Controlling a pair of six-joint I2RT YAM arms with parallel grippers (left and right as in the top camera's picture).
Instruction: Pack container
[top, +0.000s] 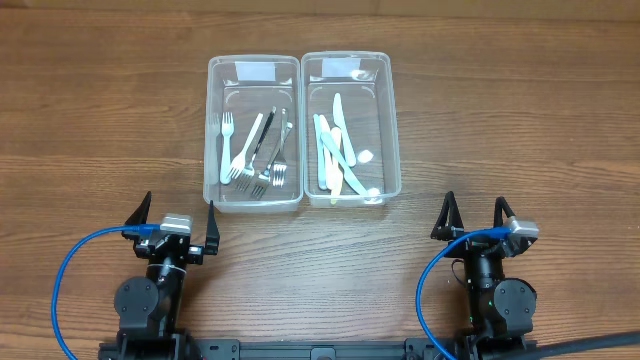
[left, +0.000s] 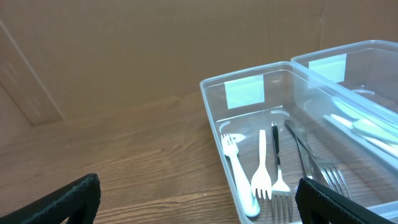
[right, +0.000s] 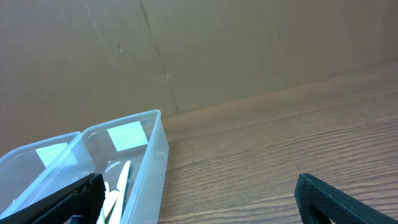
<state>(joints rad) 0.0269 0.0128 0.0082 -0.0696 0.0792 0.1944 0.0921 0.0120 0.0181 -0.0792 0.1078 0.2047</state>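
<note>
Looking down from overhead, I see both arms sitting at the near edge of the counter, the left gripper toward the near-left corner and the right gripper toward the near-right. Each has its fingers spread wide with nothing between them, and both are well apart from the work.

Two clear tubs stand touching side by side at the middle of the far edge. The left tub holds the forks, white and darker ones mixed. The right tub holds pale cutlery, which looks like knives. I take that split as sorting by type.

I find no loose piece on the wood, so packing looks finished or close to it. I cannot see any lids.
</note>
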